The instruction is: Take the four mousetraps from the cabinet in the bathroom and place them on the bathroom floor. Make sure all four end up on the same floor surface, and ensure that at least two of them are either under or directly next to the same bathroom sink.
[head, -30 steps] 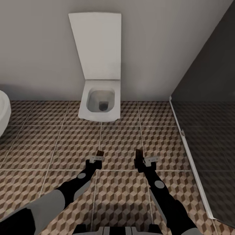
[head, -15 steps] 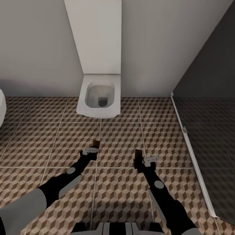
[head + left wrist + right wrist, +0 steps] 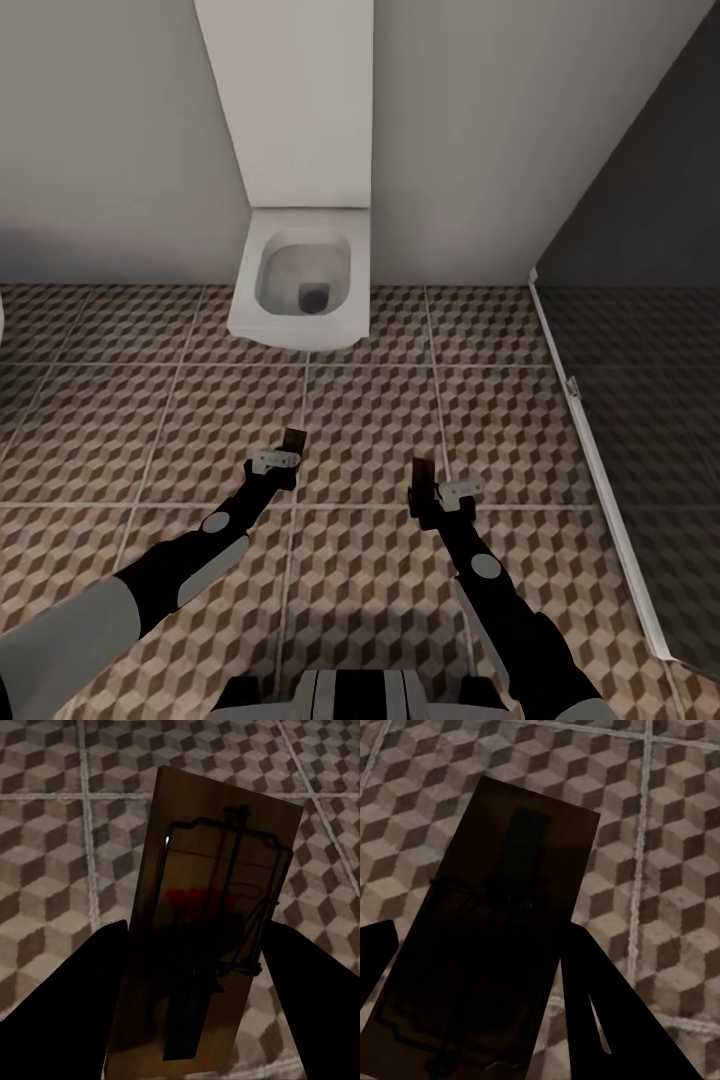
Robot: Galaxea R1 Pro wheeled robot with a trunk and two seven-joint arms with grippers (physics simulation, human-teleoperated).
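Each of my grippers holds a mousetrap above the cube-patterned bathroom floor (image 3: pixel 120 420). My left gripper (image 3: pixel 282 460) is shut on a tan mousetrap (image 3: pixel 214 907) with dark wire and a red mark; in the head view that mousetrap (image 3: pixel 294 441) sticks out past the fingers. My right gripper (image 3: pixel 432 492) is shut on a second mousetrap (image 3: pixel 502 930), dark in shadow, and the same mousetrap (image 3: pixel 423 474) stands on edge in the head view. The cabinet and the sink are out of view.
A white square toilet (image 3: pixel 298 280) with its lid raised stands against the pale wall straight ahead. A dark glass partition (image 3: pixel 650 330) with a white bottom rail (image 3: pixel 600 470) closes off the right side. Tiled floor spreads to the left and between the arms.
The whole picture has shifted, so the camera has moved: the toilet sits higher and the white rim at the left edge has slid out. My left gripper has reached further forward and left with its trap.
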